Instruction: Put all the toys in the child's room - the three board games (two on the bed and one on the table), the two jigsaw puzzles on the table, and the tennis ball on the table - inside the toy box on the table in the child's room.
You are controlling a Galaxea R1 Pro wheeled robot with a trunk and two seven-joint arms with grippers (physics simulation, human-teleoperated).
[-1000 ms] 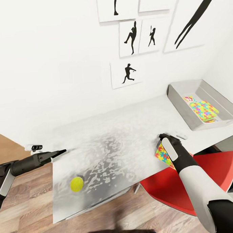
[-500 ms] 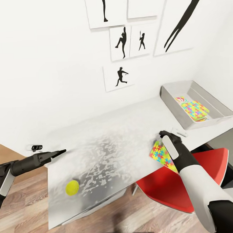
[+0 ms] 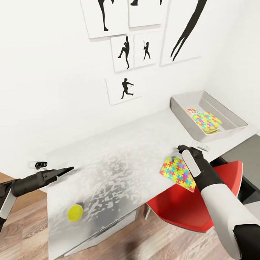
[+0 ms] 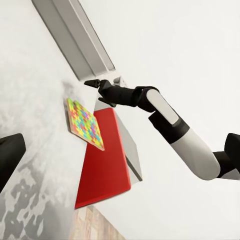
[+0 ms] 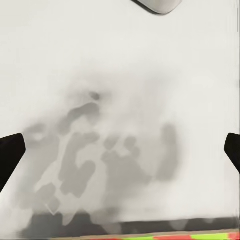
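On the table [image 3: 119,145], pale and faintly marbled, the toy box [image 3: 181,109] sits at the far right end near the wall, with one jigsaw puzzle [image 3: 206,121] lying flat inside it beside a scrap of colourful print that is too small to identify. A second jigsaw puzzle [image 3: 178,173] lies at the table's front edge, partly overhanging it above a red chair [image 3: 179,209]. Just beyond that puzzle, between it and the toy box, the right gripper [image 3: 180,148] hovers over the tabletop; its right wrist view shows dark fingertips [image 5: 10,155] at either border with bare marbled surface between them, so the jaws stand wide apart and hold nothing. Toward the table's opposite, left end, the tennis ball [image 3: 75,213] rests near the front edge. The left gripper [image 3: 69,169] hangs by the left edge, well apart from the ball; whether its jaws are apart or together cannot be told.
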